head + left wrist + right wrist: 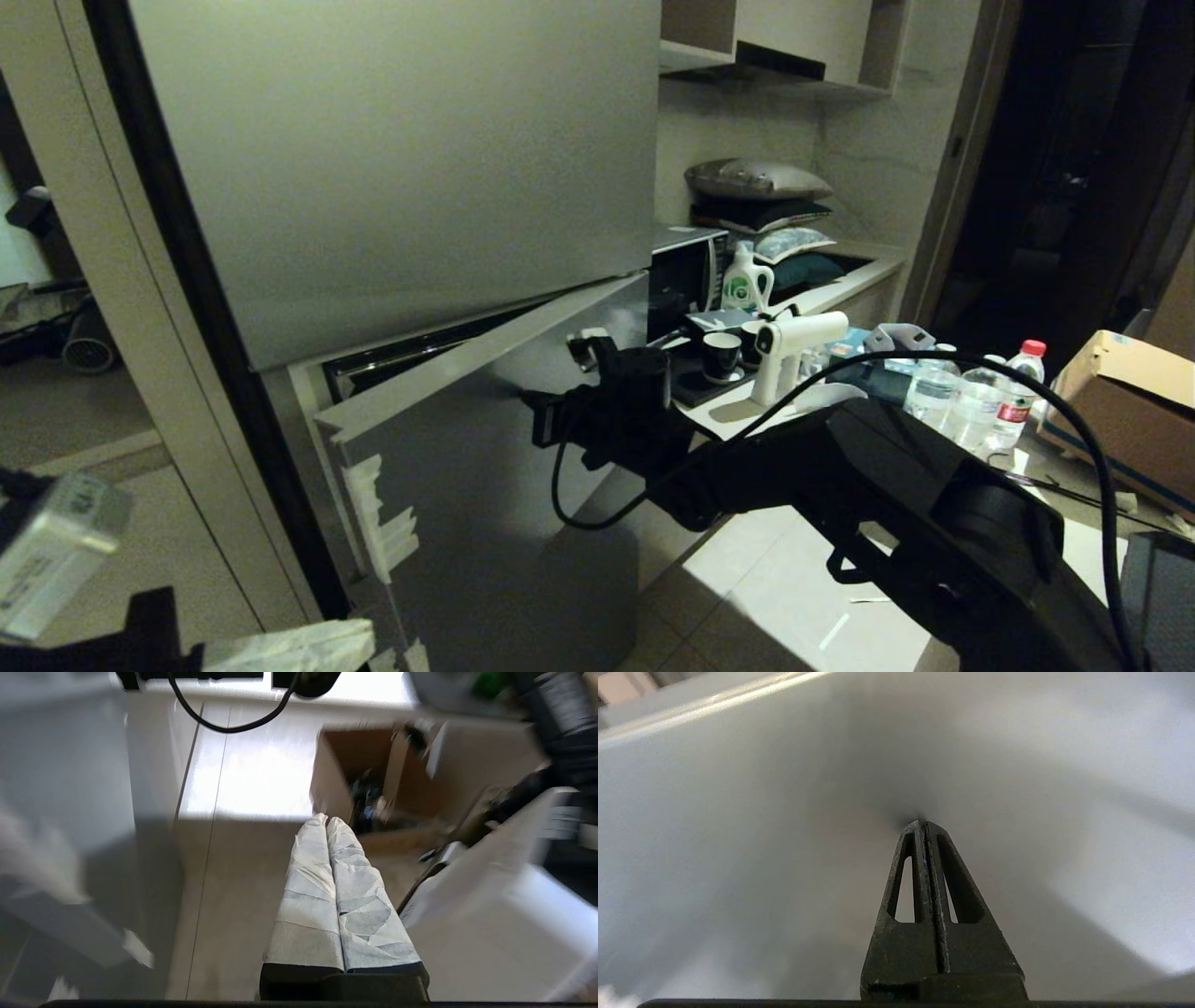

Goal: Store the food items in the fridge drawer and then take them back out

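Upper fridge door (392,159), grey, shut, filling most of the head view. Below it the lower fridge door (485,439), swung partly ajar, white tape scraps (378,523) along its near edge; only a dark slit of interior on show. Fridge drawer and food items hidden — nowhere to be made out in any view.

Right arm (915,504), black, reaching across from lower right; right gripper (920,823) with fingers pressed together, holding nothing, tips at or just off the grey door face — contact hard to judge. In the head view the fingertips in sight left of the wrist block.

Cardboard box (1120,411), cut off at the right edge.

Left gripper (326,820), fingers wrapped in white tape, closed flat on each other, empty, pointing slightly down over the tiled floor (233,812); mostly out of frame at the head view's lower left.

Counter (831,294) clutter beyond: white detergent jug (747,280), white spray gun (794,345), dark cup (721,357), clear water bottles (971,401) — smaller pieces too dim to name.
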### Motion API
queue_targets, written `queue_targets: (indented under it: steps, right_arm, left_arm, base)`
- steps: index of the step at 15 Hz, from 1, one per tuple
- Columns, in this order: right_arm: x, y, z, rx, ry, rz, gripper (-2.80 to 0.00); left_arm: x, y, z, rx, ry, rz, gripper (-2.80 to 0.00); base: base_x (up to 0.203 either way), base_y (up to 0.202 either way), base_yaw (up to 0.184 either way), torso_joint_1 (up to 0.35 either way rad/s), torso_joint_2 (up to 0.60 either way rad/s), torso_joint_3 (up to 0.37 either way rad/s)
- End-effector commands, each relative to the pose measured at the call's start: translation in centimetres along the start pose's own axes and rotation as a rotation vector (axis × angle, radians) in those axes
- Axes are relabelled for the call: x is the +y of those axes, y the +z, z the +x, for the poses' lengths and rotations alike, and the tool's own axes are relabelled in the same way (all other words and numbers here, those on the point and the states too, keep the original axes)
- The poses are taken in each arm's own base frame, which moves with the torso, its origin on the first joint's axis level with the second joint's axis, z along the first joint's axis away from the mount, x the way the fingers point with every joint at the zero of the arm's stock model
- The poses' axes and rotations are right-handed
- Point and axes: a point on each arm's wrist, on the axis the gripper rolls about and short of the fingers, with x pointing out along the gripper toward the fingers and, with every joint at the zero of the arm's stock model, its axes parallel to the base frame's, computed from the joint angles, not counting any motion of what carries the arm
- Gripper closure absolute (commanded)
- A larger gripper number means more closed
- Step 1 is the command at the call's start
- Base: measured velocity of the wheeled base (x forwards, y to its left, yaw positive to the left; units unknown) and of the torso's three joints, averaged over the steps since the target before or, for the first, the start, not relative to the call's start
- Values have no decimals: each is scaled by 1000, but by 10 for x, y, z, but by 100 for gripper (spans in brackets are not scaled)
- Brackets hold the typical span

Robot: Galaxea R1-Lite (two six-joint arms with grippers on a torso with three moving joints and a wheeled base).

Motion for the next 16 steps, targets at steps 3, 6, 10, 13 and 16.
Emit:
queue_targets:
  steps: [3,6,10,13,16]
  right_arm:
    - [1,-14,7,10,0,-1,0]
    - [1,-14,7,9,1,-3,0]
    - [1,-12,7,3,-14,-2,0]
    - [3,-8,-3,22,-43,-7,0]
    - [9,-2,-28,67,-56,-13,0]
  left_arm:
    - [22,-1,56,69,143,-11,0]
    - [47,-5,110,22,342,8,0]
    - [74,-20,165,-109,574,59,0]
    - [88,-21,177,-247,708,81,0]
    - [94,-11,179,-295,765,66,0]
  base:
    - [0,0,0,0,0,0]
    - [0,0,0,0,0,0]
    - [0,0,0,0,0,0]
    - [0,0,0,0,0,0]
    - [0,0,0,0,0,0]
